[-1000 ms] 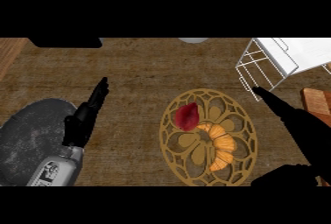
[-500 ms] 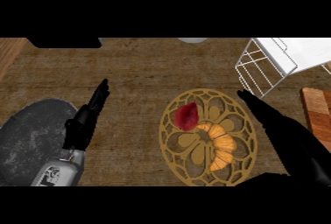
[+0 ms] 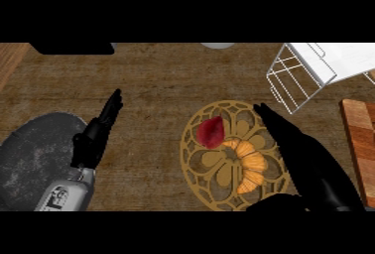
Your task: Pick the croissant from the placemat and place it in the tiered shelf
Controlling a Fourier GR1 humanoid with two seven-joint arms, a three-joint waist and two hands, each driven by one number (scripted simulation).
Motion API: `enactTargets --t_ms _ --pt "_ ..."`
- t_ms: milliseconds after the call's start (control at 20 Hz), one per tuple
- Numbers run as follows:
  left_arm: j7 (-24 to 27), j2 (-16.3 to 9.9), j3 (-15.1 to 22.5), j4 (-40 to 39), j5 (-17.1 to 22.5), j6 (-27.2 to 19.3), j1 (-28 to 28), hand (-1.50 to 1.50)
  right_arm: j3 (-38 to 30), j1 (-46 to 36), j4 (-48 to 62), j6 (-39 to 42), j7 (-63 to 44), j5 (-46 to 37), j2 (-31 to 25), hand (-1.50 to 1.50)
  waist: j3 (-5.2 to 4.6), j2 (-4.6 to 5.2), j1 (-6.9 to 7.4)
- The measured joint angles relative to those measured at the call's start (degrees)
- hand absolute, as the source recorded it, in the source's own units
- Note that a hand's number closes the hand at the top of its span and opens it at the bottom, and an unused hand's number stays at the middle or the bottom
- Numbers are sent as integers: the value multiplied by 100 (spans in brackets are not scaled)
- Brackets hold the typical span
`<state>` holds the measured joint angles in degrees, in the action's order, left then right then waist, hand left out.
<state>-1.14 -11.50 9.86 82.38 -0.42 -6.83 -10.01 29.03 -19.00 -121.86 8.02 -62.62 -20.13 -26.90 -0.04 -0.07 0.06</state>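
Head view, the only view I have. The counter [image 3: 161,89] is dark wood grain. A round gold openwork placemat [image 3: 212,196] lies right of centre. On it I see the croissant [image 3: 251,167], curved, sitting in the mat's middle to lower right part. A dark red item [image 3: 212,131] sits just beside it at 11 o'clock from the croissant, also on the mat; I cannot tell what it is.

Right hand [image 3: 304,158]: comes in from 5 o'clock, fingers straight and held together, tips pointing toward 11 o'clock over the mat's right rim. It lies just beside the croissant on its 3 o'clock side; I cannot tell whether it touches. The thumb shows low, near the mat's bottom rim. It holds nothing.

Left hand [image 3: 96,136]: at 9 o'clock in the view, fingers straight and pressed together, pointing to 12 o'clock, holding nothing, well apart from the mat. It overlaps the edge of a round dark grey mat [image 3: 33,149].

The white wire tiered shelf [image 3: 296,82] stands at 1 o'clock. A wooden board [image 3: 360,134] shows at 3 o'clock.
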Motion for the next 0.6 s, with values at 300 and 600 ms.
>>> enactTargets --t_ms 300,600 --pt "69 155 -32 -114 -105 29 -20 0 -24 51 351 114 92 -304 355 -150 1 3 -3" --pt "1 176 -126 -64 -197 83 -28 0 -22 185 473 252 133 -586 603 -150 2 3 -7"
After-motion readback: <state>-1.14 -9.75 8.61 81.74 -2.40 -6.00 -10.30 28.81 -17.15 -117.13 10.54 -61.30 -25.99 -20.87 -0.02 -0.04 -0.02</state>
